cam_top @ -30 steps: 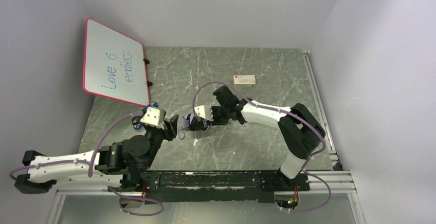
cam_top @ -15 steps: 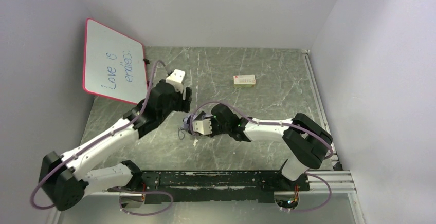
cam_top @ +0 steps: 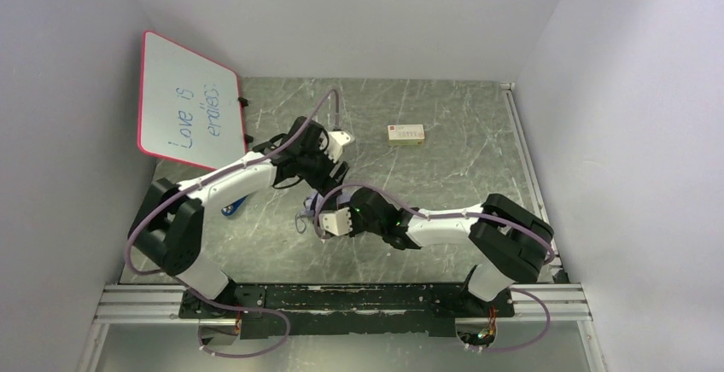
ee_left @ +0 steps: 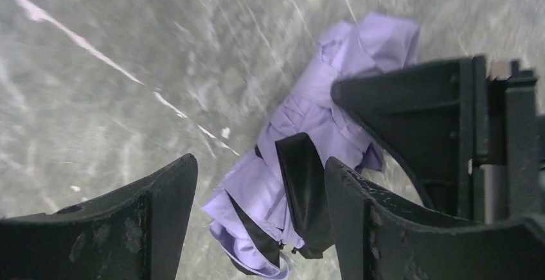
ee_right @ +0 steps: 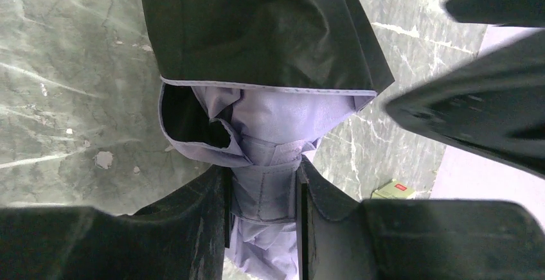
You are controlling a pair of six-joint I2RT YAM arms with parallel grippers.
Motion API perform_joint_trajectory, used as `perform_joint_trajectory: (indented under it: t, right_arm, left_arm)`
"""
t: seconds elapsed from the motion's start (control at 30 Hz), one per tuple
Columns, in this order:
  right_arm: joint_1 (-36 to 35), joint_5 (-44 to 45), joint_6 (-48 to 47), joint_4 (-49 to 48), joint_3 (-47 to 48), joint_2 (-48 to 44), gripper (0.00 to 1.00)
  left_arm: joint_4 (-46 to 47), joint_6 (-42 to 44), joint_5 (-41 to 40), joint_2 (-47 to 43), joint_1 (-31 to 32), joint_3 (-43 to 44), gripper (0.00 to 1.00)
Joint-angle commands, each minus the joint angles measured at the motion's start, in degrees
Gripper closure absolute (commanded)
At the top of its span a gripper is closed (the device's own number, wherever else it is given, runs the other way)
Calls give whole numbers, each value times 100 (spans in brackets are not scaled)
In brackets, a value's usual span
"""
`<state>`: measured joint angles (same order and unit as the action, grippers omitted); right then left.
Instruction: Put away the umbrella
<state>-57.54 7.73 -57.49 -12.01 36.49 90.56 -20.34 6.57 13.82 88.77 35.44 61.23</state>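
- A green-grey marbled table (cam_top: 444,193) is seen from above, with pale walls on three sides and two robot arms mounted at its near edge.
- The umbrella (ee_left: 321,126) is folded into a crumpled bundle of pale lavender fabric with black parts showing. It sits near the middle of the table, a little left of centre.
- The right claw (ee_right: 262,171) is clamped onto the umbrella. Its two dark fingers (ee_right: 205,216) press in on a narrow waist of lavender fabric from both sides.
- In the right wrist view, a wide black fold of the umbrella edged in lavender spreads out beyond that grip.
- The right arm lies low across the table, reaching from its base on the right towards the centre.
- The left claw (ee_left: 257,167) is spread wide and holds nothing. It hangs just behind the umbrella, and the bundle shows through the gap between its fingers.
- The two claws are close together, and the dark body of the right one fills the right side of the left wrist view.
- A whiteboard (cam_top: 189,103) with a red frame and blue handwriting leans at the back left.
- A small box (cam_top: 405,134) lies towards the back of the table, well apart from both claws.
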Motion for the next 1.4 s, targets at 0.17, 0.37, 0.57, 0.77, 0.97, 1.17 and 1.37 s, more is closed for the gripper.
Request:
perform_joint_trajectory:
  t: [0.17, 0.37, 0.57, 0.77, 0.97, 1.17, 1.37]
  right_arm:
    - [-164, 176, 17, 1374, -608, 119, 76]
    - [-171, 194, 28, 1438, -742, -29, 76]
    - [-194, 242, 60, 1400, -814, -133, 76]
    - [-218, 238, 106, 1354, -840, -146, 76]
    - [-226, 254, 107, 1274, -921, -221, 76]
    - [-224, 243, 187, 1228, -957, -278, 75]
    - [-229, 120, 379, 1225, -961, -582, 57]
  left_arm:
    - [-542, 802, 1307, 419, -46, 230, 24]
    - [-286, 733, 1272, 469, -46, -114, 24]
    - [-370, 771, 1528, 893, -38, -108, 21]
    - [-567, 855, 1743, 1331, -16, 21, 27]
    - [-744, 863, 1568, 1598, 46, 149, 51]
    - [-850, 859, 1467, 1665, 214, 151, 75]
    - [-988, 825, 1242, 1836, 484, 140, 93]
